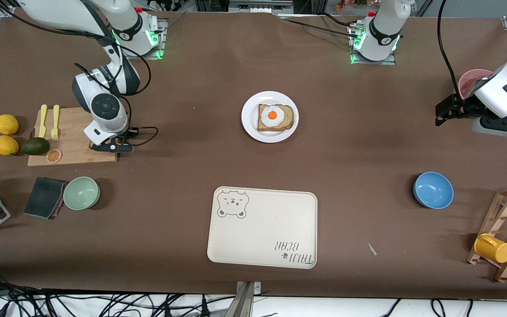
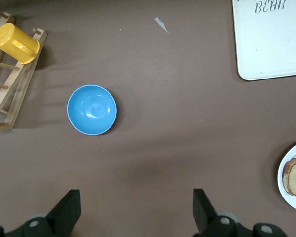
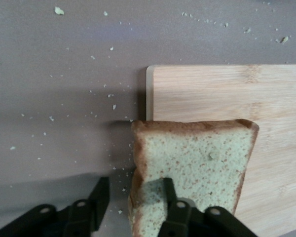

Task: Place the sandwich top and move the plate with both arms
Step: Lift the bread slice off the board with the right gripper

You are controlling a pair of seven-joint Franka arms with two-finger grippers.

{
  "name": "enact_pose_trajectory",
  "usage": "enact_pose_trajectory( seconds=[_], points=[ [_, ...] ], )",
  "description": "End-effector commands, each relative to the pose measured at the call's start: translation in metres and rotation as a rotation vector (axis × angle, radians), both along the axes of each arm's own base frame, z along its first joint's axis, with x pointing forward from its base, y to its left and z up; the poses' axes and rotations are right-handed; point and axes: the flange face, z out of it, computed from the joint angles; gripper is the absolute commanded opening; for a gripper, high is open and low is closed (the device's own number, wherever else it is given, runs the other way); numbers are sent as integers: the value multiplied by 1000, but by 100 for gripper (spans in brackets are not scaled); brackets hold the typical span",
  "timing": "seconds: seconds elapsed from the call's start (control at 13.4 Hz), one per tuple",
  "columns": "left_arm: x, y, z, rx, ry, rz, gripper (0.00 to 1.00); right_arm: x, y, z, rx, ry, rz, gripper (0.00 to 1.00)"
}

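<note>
Front view: plate (image 1: 270, 132) with egg toast sits mid-table, bare brown table all round; tray (image 1: 262, 228) at its 6 o'clock.

Left wrist view: left gripper (image 2: 135, 210) spread wide over bare table near the blue bowl (image 2: 92, 109).

Right wrist view: right gripper (image 3: 133, 202) straddles the sandwich top (image 3: 197, 163), which overhangs the cutting board (image 3: 227, 94) edge; can't tell if it's clamped.

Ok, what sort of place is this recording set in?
Most likely a lab tabletop staged as a kitchen, not a real one. Two robot arms are bolted along a brown-covered table, cables trail at its edge, and toy-like breakfast props are laid out: an egg-topped bread on a plate, a cutting board and a mug rack.
</note>
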Motion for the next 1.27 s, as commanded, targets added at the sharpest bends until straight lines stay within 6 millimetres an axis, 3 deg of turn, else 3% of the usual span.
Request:
enact_pose_trajectory(
  seconds=[0.0,0.37,0.52,0.6,0.75,0.82,0.89,1.19],
  points=[
    [1,0,6,-10,3,-19,100,-8,-5,-1,1,-10,3,31],
    [1,1,6,-8,3,-17,100,-8,-7,1,1,-13,0,0],
    [1,0,7,-8,1,-21,100,-8,-7,1,1,-13,0,0],
    [1,0,6,-8,3,-21,100,-8,-7,1,1,-13,-2,6],
    [1,0,6,-8,3,-21,100,-8,-7,1,0,-12,-2,42],
    [1,0,6,-10,3,-20,100,-8,-7,1,1,-10,1,50],
    [1,0,6,-8,3,-21,100,-8,-7,1,0,-8,5,56],
    [1,1,7,-9,3,-17,100,-8,-7,0,2,-8,7,55]
  ],
)
